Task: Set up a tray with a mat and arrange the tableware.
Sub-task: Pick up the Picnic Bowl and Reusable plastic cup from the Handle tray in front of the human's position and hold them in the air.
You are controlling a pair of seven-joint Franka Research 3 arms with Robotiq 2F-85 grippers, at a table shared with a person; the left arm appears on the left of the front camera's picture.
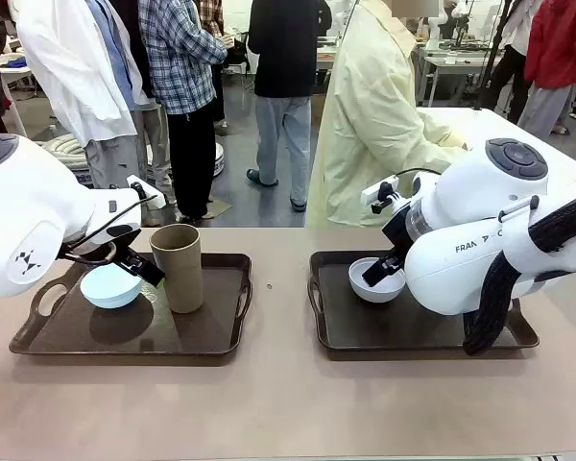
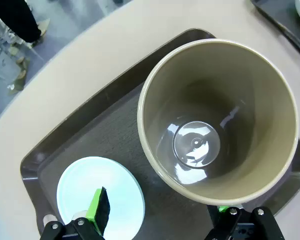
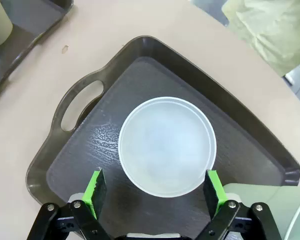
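Bulky white links of the right arm (image 1: 480, 240) stand closest, curving in over the right tray (image 1: 365, 331). The left arm (image 1: 24, 221) leans in the same way over the left tray (image 1: 221, 336).

Under both grippers spreads the beige table (image 1: 288, 403). Beyond them, at its far side, stands a person in a pale yellow gown (image 1: 374, 125).

Both trays are dark brown with cut-out handles, and each lies directly below its own gripper.

The left gripper (image 1: 144, 271) hangs with its jaws wide apart and nothing clamped between them. In the left wrist view, the tall tan-brown cup (image 2: 217, 125) stands upright on the tray, and its wide mouth rises ahead of the right-hand finger. Its near rim hides the tip of one finger. The pale blue bowl (image 2: 90, 190) sits beneath the other finger (image 2: 99, 210), close beside the cup. Whether that finger touches the bowl cannot be told.

The right gripper (image 3: 155, 195) is also spread wide and grips nothing. The greyish white bowl (image 3: 165, 145) rests on the tray floor just ahead of its fingertips, centred in the gap between the green pads (image 3: 96, 192), and it is about as wide as that gap. From the front, one black finger comes down at the bowl's rim. The pale green cup (image 3: 265, 202) shows just outside one pad, at the corner of the right wrist view.
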